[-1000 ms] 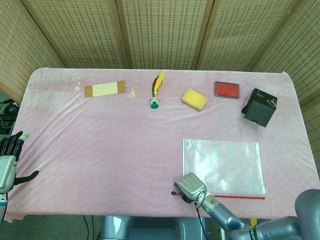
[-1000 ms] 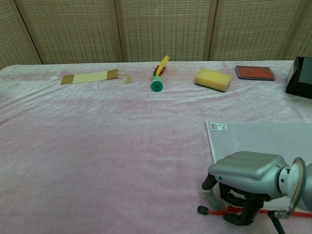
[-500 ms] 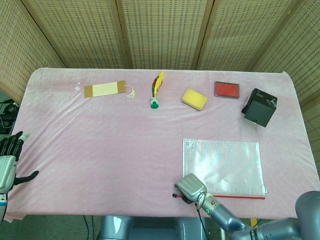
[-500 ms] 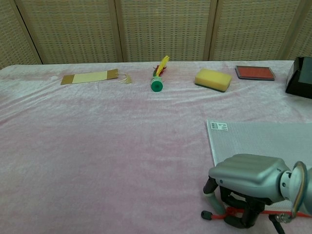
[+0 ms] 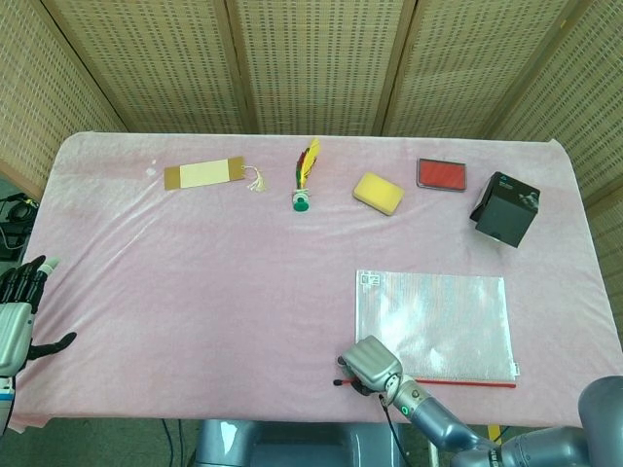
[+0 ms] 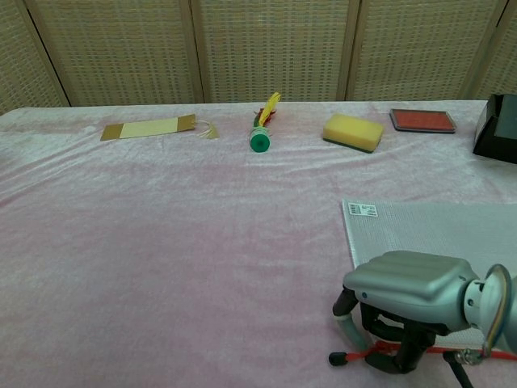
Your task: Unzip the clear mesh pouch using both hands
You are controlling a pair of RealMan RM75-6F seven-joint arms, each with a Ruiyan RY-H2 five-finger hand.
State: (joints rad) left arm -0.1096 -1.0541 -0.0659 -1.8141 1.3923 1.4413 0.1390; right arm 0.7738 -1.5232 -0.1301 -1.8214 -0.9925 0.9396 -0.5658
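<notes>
Since half a second ago the right hand [image 6: 408, 311] has edged slightly left along the near edge of the clear mesh pouch [image 5: 433, 323], and the black-tipped red zipper pull [image 6: 338, 358] sticks out a little further left of its fingers; a second ago it sat in much the same place, so the shift is small. That hand rests knuckles-up on the pouch's near left corner, fingers curled down around the red zipper line [image 5: 465, 383], apparently pinching the pull. The pouch lies flat on the near right part of the table, a small white label at its far left corner. The left hand [image 5: 18, 313] hangs off the left edge of the table, well apart from the pouch, fingers spread and holding nothing, unchanged across the frames.

A pink, slightly wrinkled velvety cloth [image 5: 214, 282] covers the whole table. Along its far side sit a tan bookmark [image 5: 204, 175] with a tassel, a shuttlecock [image 5: 304, 177] with a green base and yellow and red feathers, a yellow sponge [image 5: 379, 193], a red ink pad [image 5: 442, 174] and, near the right edge, a black box [image 5: 505, 208]. Behind the table stand folding screens [image 5: 311, 58] of woven tan panels in wooden frames
</notes>
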